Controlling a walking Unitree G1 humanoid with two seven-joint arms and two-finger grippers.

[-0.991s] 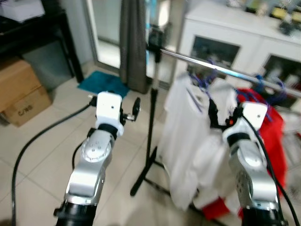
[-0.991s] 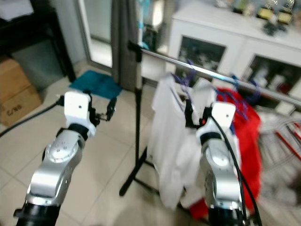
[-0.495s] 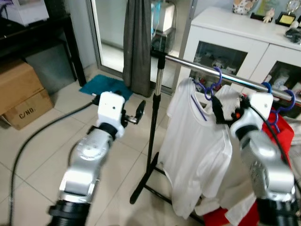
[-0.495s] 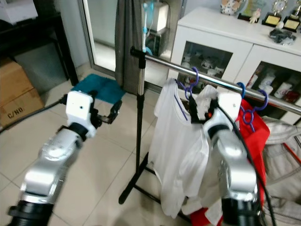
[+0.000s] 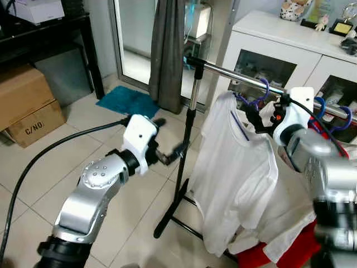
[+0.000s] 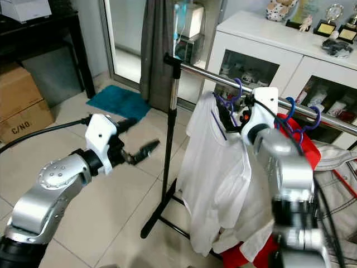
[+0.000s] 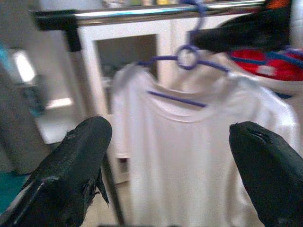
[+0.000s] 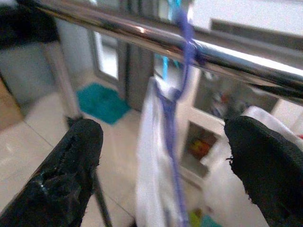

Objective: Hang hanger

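A purple hanger [image 5: 261, 91] carries a white T-shirt [image 5: 237, 167], and its hook sits over the chrome rail [image 5: 228, 73]. My right gripper [image 5: 252, 116] is up at the hanger's neck just under the rail, open. In the right wrist view the purple hanger [image 8: 173, 97] runs down between the spread fingers [image 8: 64, 175] from the rail [image 8: 137, 34]. My left gripper [image 5: 170, 138] is open in mid-air to the left of the rack's pole [image 5: 187, 128], pointing at the shirt [image 7: 189, 156] and the hook [image 7: 188, 51].
The rack's black foot [image 5: 170, 215] spreads over the tiled floor. More blue hangers [image 5: 334, 114] and a red garment [image 6: 304, 153] hang further right. A white cabinet [image 5: 279, 50] stands behind, with a grey curtain [image 5: 167, 50], a teal mat [image 5: 125, 100] and cardboard boxes [image 5: 25, 109] at left.
The camera has shifted and the picture has sharpened. My left gripper has swung right toward the pole with its fingers spread. My right arm has moved across to the hook at the rail.
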